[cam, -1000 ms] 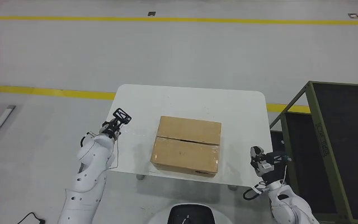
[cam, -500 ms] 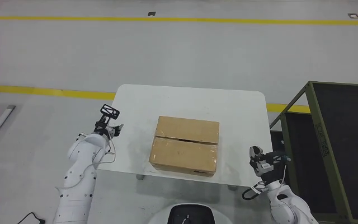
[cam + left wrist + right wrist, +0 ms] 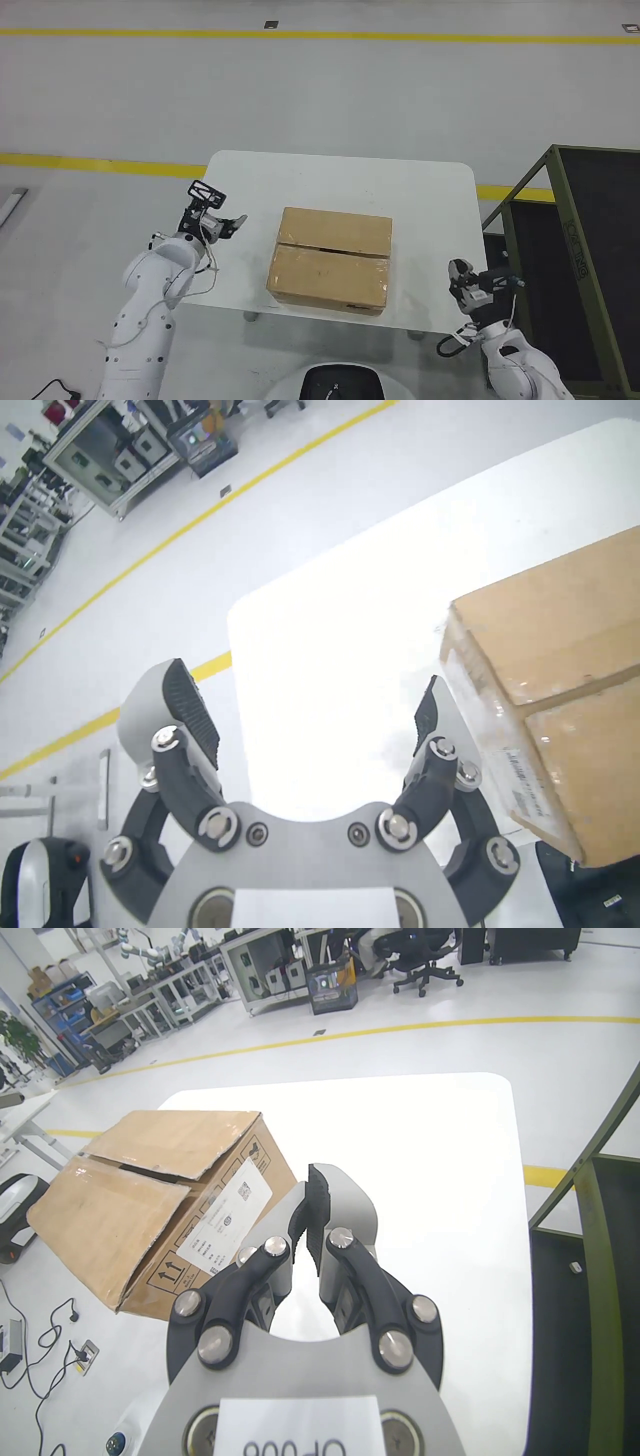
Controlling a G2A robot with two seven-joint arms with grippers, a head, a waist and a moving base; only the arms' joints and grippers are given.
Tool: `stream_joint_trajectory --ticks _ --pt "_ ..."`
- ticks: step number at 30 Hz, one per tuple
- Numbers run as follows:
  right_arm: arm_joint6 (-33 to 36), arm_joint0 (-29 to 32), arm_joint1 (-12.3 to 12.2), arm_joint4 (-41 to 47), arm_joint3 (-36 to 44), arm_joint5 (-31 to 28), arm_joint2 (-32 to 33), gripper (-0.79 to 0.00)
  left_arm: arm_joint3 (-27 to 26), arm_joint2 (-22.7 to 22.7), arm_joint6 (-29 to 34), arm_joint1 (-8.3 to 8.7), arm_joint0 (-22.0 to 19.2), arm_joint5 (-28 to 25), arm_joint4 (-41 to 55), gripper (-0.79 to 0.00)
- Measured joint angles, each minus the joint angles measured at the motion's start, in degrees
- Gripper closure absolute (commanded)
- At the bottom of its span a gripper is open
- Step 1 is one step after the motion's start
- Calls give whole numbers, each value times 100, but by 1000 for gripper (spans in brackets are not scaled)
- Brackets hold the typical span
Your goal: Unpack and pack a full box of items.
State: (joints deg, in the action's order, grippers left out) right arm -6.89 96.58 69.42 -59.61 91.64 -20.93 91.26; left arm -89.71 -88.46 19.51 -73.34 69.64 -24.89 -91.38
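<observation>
A brown cardboard box [image 3: 330,259] sits closed near the front middle of the white table [image 3: 340,180], its flaps meeting along a seam. It appears as box [image 3: 560,700] in the left wrist view and box [image 3: 150,1198] with a white label in the right wrist view. My left gripper [image 3: 215,208] hovers open over the table's left edge, left of the box, with nothing between its fingers [image 3: 192,705]. My right gripper [image 3: 459,272] is shut and empty at the table's front right corner, right of the box; its pads [image 3: 312,1208] touch.
A dark green metal rack [image 3: 580,270] stands close to the table's right side. Yellow floor lines [image 3: 100,163] run behind the table. Cables and a floor socket [image 3: 85,1353] lie on the floor below the table's front.
My left gripper swung out past the table's left edge, then came back a little toward the box. The box shifted slightly left. The right arm stayed still.
</observation>
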Motion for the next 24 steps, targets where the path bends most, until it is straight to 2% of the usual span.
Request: stream_joint_trajectory --ticks 1,3,7,10,13,16,18,24 --pt "51 2 -9 140 22 -179 34 -342 -81 85 -102 3 28 -162 22 -785" --pt "182 -4 -33 333 48 -582 83 -779 -163 180 -251 9 68 -322 40 -785" --pt "583 -68 -94 871 29 -1595 164 -785 -239 416 -537 6 120 -493 144 -785" --pt "929 -122 -147 878 51 -2243 158 -785 -240 574 -702 -1 119 -561 267 -785" --pt "1062 -142 -173 795 33 -2586 95 -785 -228 715 -825 1 123 -586 200 -785" --pt "1083 -181 -182 728 0 -2728 5 -785 -233 814 -962 3 133 -579 173 -785" --pt "1052 -243 -182 674 -58 -2721 -70 -720 -229 859 -1026 4 144 -574 182 -785" --pt "898 -519 -164 230 -206 -2541 -378 -619 -228 858 -1024 3 143 -576 184 -785"
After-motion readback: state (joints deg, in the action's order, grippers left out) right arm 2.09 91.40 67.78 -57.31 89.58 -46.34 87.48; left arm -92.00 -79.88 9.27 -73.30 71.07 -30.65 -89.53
